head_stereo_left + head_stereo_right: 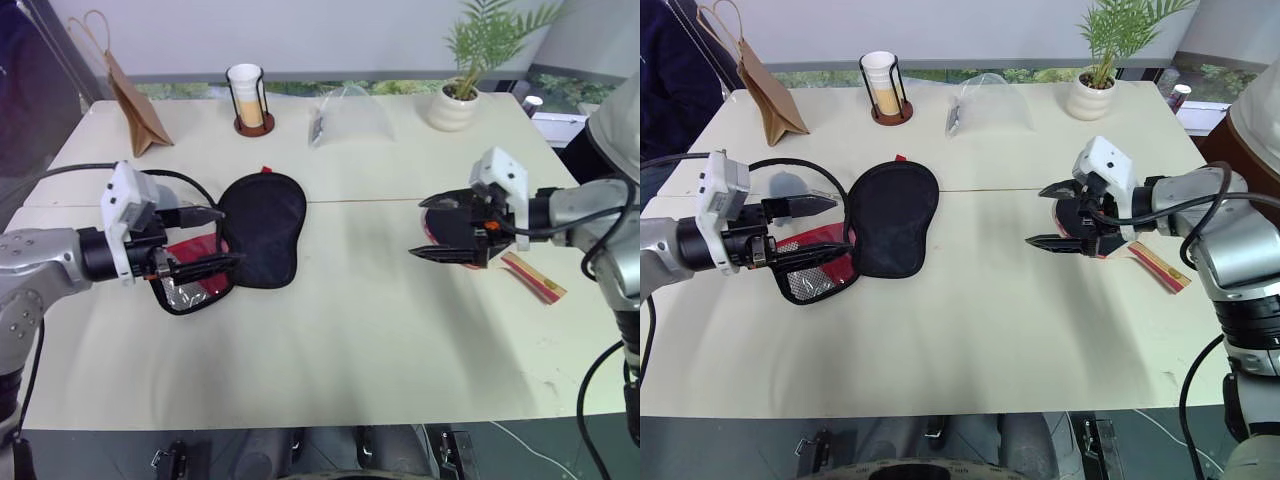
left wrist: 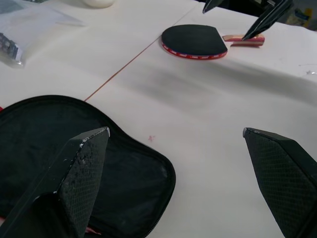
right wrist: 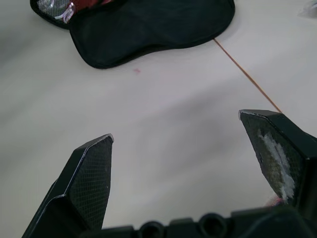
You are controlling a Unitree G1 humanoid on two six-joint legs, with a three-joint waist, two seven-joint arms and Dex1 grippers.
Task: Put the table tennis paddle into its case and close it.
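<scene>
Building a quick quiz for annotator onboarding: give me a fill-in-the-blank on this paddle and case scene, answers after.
1. The case lies ____ on the table, silvery lining showing.
2. The paddle lies under the ____ gripper.
3. Both the left gripper and the right one have their jaws ____.
4. The potted plant stands at the table's ____ edge.

Missing words: open; right; open; far
</scene>
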